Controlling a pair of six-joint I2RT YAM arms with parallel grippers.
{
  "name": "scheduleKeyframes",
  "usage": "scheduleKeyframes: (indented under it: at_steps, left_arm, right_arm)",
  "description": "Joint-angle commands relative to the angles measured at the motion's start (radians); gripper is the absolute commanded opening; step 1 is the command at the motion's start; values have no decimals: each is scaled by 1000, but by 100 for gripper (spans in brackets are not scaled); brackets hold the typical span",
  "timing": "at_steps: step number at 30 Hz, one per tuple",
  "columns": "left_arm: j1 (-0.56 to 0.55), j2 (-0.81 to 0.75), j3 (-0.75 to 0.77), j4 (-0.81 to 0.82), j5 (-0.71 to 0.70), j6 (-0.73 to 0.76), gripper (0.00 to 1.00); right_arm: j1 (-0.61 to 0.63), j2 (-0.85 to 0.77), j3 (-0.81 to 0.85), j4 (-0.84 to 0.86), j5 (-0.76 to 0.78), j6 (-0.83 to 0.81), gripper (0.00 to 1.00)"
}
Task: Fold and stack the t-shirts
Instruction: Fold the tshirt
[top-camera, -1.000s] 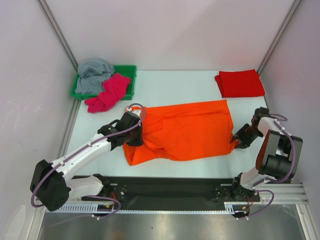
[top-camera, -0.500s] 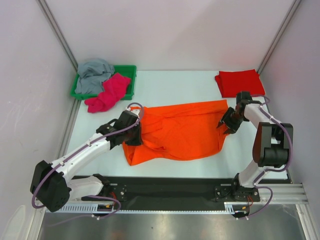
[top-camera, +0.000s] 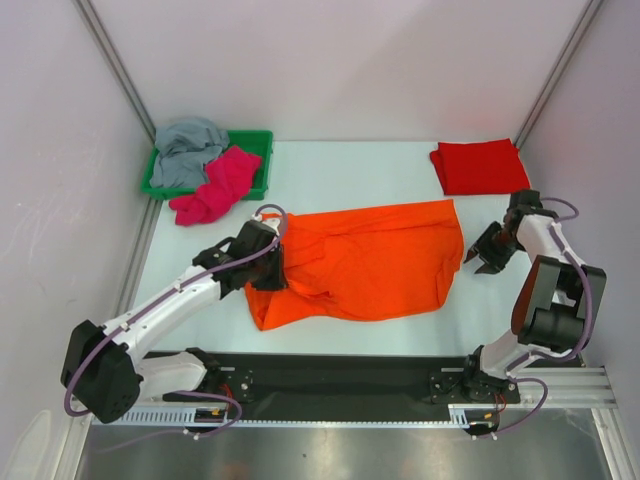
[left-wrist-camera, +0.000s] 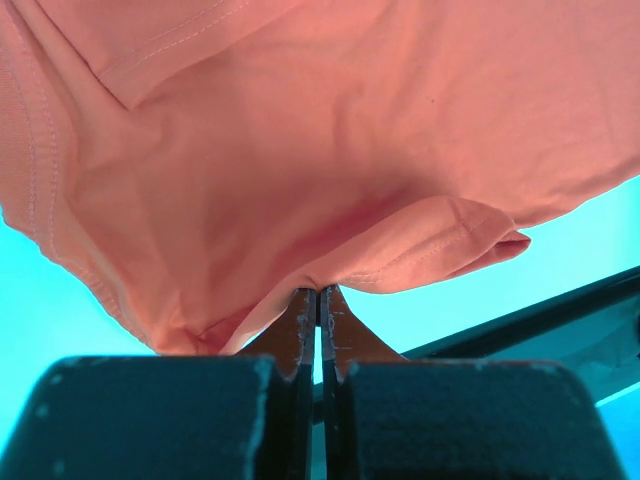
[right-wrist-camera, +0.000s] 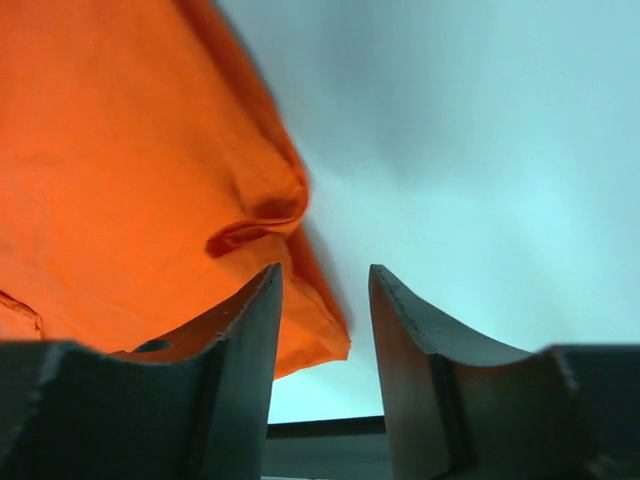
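Observation:
The orange t-shirt (top-camera: 365, 262) lies spread and partly folded in the middle of the table. My left gripper (top-camera: 268, 262) is at its left edge, shut on a pinch of the orange cloth (left-wrist-camera: 318, 285). My right gripper (top-camera: 478, 258) is open and empty, just off the shirt's right edge; the orange hem (right-wrist-camera: 300, 300) lies beside its left finger. A folded red t-shirt (top-camera: 479, 166) lies at the back right. A magenta t-shirt (top-camera: 215, 187) and a grey t-shirt (top-camera: 187, 148) hang over the green tray (top-camera: 256, 140).
The green tray stands at the back left against the left wall. The enclosure walls close in on both sides. A black rail (top-camera: 340, 378) with the arm bases runs along the near edge.
My right gripper carried the shirt's right edge from the near right up and leftwards, let it go, and drew back to the right, open. The shirt's right side is now narrower. The left gripper kept its hold.

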Motion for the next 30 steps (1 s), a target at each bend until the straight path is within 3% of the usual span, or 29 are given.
scheduleKeyframes:
  at_steps: [1, 4, 8, 15, 26, 30]
  left_arm:
    - [10, 11, 15, 33, 25, -18, 0]
    - [10, 21, 21, 36, 30, -26, 0]
    - [10, 37, 40, 28, 34, -27, 0]
    - [9, 43, 49, 11, 30, -30, 0]
    - [12, 52, 58, 7, 26, -27, 0]
    - [14, 49, 60, 7, 25, -24, 0]
  right_arm:
    - [-52, -39, -33, 3, -42, -38, 45]
    - [-57, -19, -70, 77, -149, -49, 41]
    - [-54, 37, -105, 149, -295, -57, 47]
    - [-49, 68, -157, 247, -336, -44, 47]
    - [-38, 57, -159, 258, -344, -24, 31]
    - [-25, 79, -154, 270, -359, -14, 34]
